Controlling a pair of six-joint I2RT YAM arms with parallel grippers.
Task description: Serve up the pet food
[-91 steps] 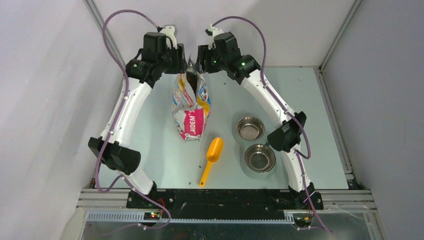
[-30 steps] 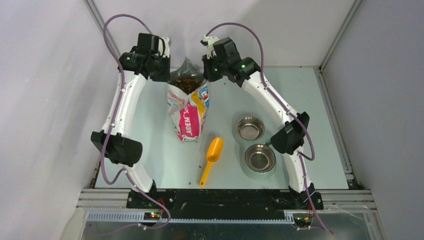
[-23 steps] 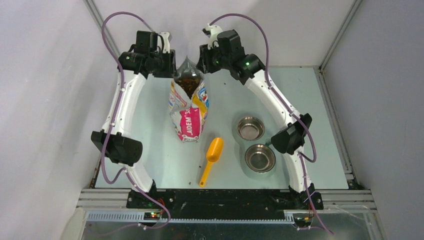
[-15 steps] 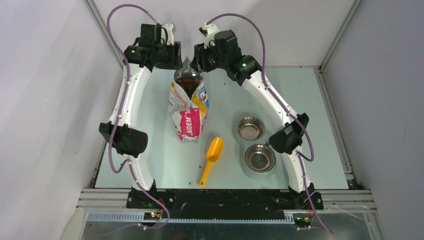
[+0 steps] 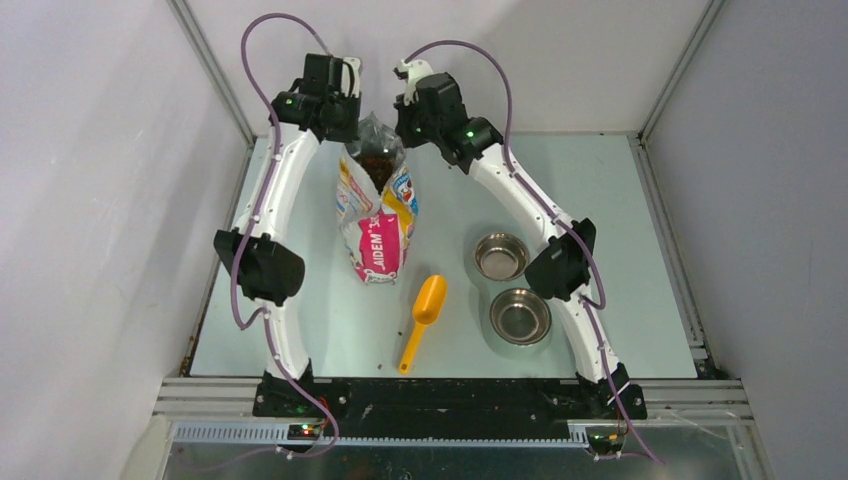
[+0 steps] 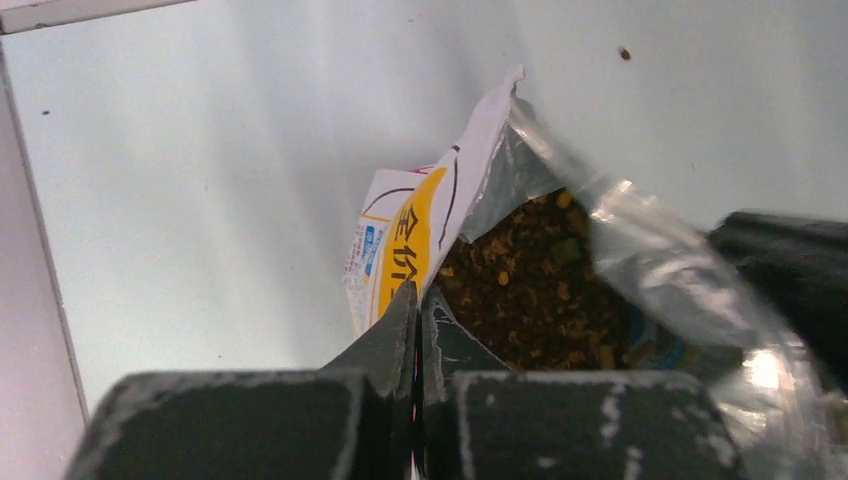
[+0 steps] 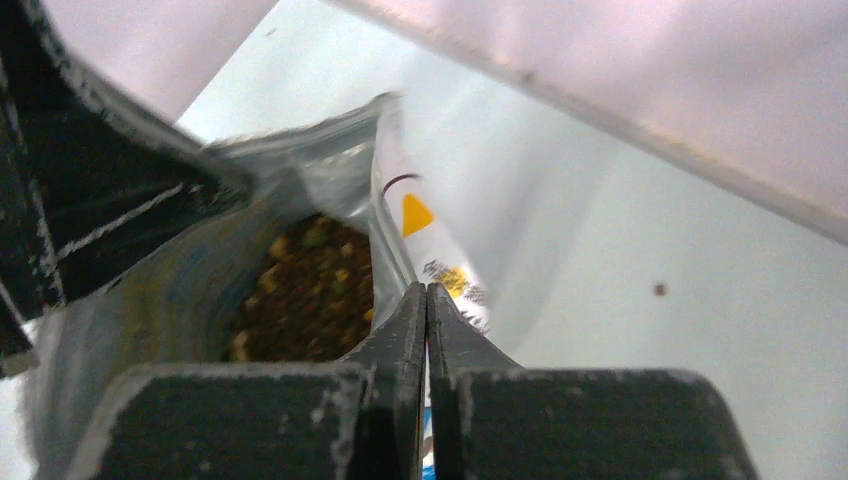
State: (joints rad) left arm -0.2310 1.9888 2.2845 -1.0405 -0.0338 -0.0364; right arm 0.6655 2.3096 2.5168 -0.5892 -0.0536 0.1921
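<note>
White arms (image 5: 262, 200), blk joints (image 5: 258, 268), purple cables (image 5: 268, 25).

Only the top of the pet food (image 6: 530, 270) shows in the mouth of the bag (image 6: 405, 235); its walls hide the rest. The bag's clear film is blurred and runs off the left wrist view's bottom edge. From above, the tips of the left pincer (image 6: 418, 300) and right pincer (image 7: 427, 300) cannot be made out against their dark wrists; each is a dark, cut-off blur in the other's wrist view. A speck (image 6: 624, 53) on the surface (image 6: 200, 150) is too small to tell.
</note>
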